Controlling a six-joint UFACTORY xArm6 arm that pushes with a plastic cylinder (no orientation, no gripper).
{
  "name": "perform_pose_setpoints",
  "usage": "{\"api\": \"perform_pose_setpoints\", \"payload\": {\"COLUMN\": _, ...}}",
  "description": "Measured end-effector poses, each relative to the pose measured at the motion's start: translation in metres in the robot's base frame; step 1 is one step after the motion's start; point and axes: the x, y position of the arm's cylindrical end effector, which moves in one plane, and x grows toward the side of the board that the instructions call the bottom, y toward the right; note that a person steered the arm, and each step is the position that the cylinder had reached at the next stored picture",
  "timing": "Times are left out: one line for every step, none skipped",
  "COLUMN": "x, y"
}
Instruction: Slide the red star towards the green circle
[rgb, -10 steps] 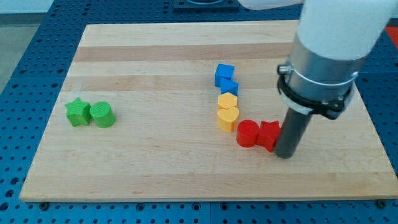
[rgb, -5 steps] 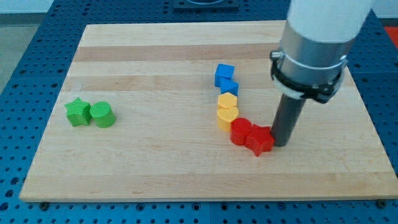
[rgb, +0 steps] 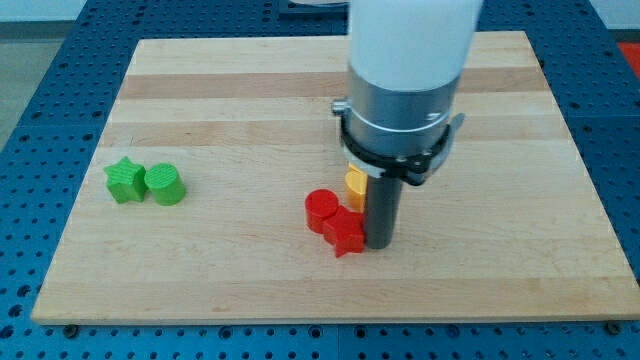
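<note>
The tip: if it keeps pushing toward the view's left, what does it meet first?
My tip already sits against the red star, which touches the red circle. Beyond them the way to the green circle looks free.

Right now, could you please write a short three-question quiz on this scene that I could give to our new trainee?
1. True or false: my tip stands at the view's right side of the red star.
2. Which block touches the green circle?
A. the red circle
B. the green star
C. the yellow block
3. Fill in: to reach the green circle, the red star must travel toward the view's ____.

Key:
1. True; the rod is against the star's right edge.
2. B; they sit side by side near the left edge of the wooden board.
3. Left.
</note>
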Motion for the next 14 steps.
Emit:
{"api": "perform_pose_setpoints", "payload": {"x": 0.000, "y": -0.024}}
{"api": "perform_pose_setpoints", "payload": {"x": 0.000, "y": -0.042}}
{"api": "perform_pose_setpoints", "payload": {"x": 0.000, "y": -0.061}}
{"api": "perform_pose_setpoints", "payload": {"x": 0.000, "y": -0.079}}
{"api": "perform_pose_setpoints", "payload": {"x": -0.002, "y": -0.094}}
{"api": "perform_pose_setpoints", "payload": {"x": -0.016, "y": -0.113}}
{"api": "perform_pose_setpoints", "payload": {"x": -0.043, "y": -0.133}}
{"api": "perform_pose_setpoints", "payload": {"x": -0.047, "y": -0.144}}
{"api": "perform_pose_setpoints", "payload": {"x": -0.012, "y": -0.128}}
{"api": "perform_pose_setpoints", "payload": {"x": 0.020, "y": -0.087}}
{"api": "perform_pose_setpoints", "payload": {"x": -0.030, "y": -0.067}}
{"api": "perform_pose_setpoints", "payload": {"x": -0.087, "y": -0.076}}
{"api": "perform_pose_setpoints", "payload": {"x": -0.087, "y": -0.078}}
{"api": "perform_pose_setpoints", "payload": {"x": -0.087, "y": -0.094}}
